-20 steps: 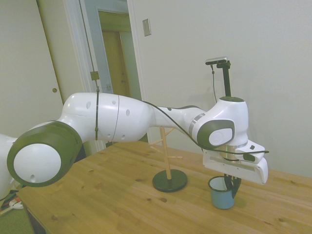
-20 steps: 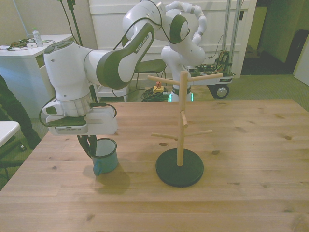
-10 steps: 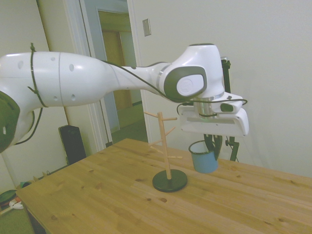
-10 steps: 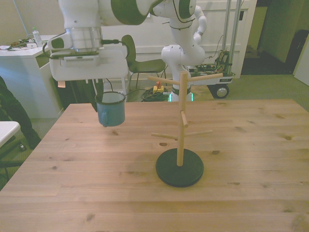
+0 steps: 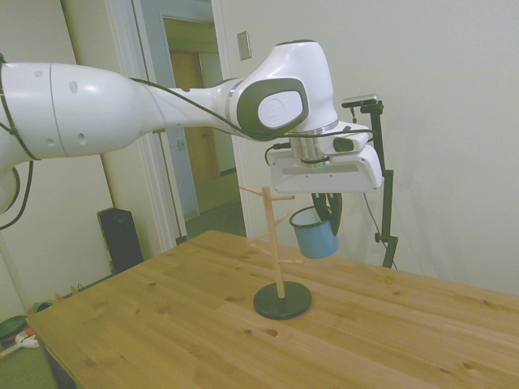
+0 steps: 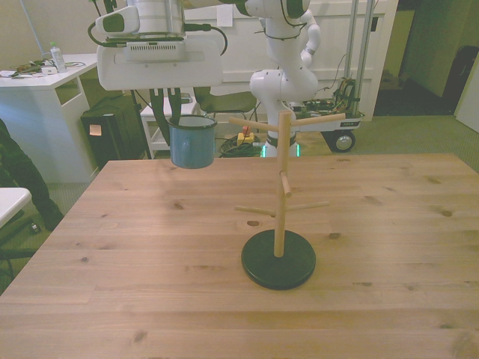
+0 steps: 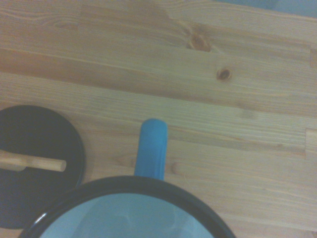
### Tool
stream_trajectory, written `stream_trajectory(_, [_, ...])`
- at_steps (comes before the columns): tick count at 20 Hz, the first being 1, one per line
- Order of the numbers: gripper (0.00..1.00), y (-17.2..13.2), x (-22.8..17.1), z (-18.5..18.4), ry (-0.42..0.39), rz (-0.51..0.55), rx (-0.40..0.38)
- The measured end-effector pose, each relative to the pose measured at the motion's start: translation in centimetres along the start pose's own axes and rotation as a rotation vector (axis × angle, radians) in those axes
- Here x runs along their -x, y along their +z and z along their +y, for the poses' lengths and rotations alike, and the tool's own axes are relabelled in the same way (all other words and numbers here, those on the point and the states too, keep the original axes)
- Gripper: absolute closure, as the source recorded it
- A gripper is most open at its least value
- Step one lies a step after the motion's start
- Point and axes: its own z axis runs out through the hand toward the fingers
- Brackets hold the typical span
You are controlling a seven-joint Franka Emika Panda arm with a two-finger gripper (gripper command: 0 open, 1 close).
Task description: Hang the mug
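The light-blue mug (image 6: 192,143) (image 5: 315,234) hangs in the air, upright, about level with the upper pegs of the wooden rack (image 6: 281,187) (image 5: 278,247). My gripper (image 6: 172,120) (image 5: 329,215) is shut on the mug's rim, gripping it from above. The mug is on the front view's left of the rack and does not touch any peg. In the wrist view the mug's dark rim (image 7: 130,184) and blue handle (image 7: 152,148) fill the near field. The rack's black base (image 7: 34,148) and one peg (image 7: 30,161) lie beside them.
The rack's round black base (image 6: 278,259) stands near the middle of the wooden table (image 6: 389,299). Pegs stick out of the post toward both sides at several heights. A white desk (image 6: 45,78) and a dark sleeve (image 6: 11,176) sit beyond the front view's left edge.
The mug stood on the table a second ago. My gripper has lifted it high and carried it toward the rack.
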Motion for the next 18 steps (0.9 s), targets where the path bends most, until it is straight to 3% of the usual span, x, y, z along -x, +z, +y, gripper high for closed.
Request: stream_trajectory(18, [1.00, -6.2, 2.8, -1.4, -0.035, 0.058, -0.041])
